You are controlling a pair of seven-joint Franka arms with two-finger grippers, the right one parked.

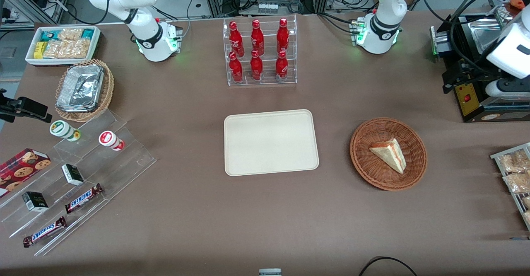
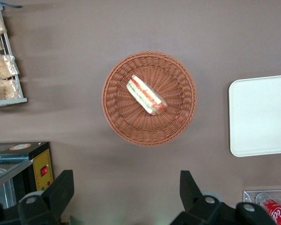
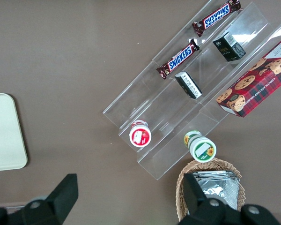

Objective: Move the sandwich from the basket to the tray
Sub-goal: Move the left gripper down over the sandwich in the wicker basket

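Observation:
The sandwich [image 1: 389, 155], a pale wedge with red-orange and green filling, lies in the round reddish-brown basket [image 1: 364, 160], toward the working arm's end of the table. The cream-beige tray [image 1: 271, 142] lies flat and bare at the table's middle, beside the basket. In the left wrist view the gripper [image 2: 126, 190] hangs high above the bare table, open and empty, with its dark fingers [image 2: 61, 187] wide apart. It is beside the basket [image 2: 117, 112] and well apart from the sandwich [image 2: 146, 95]. A part of the tray [image 2: 262, 117] shows there too.
A clear rack of red bottles [image 1: 260, 52] stands farther from the camera than the tray. A black machine [image 1: 476, 81] and a wire rack of snack packets [image 1: 515, 176] flank the basket. Acrylic steps with snacks [image 1: 74, 176], a tan foil basket [image 1: 83, 89] and a white bin [image 1: 62, 44] lie toward the parked arm's end.

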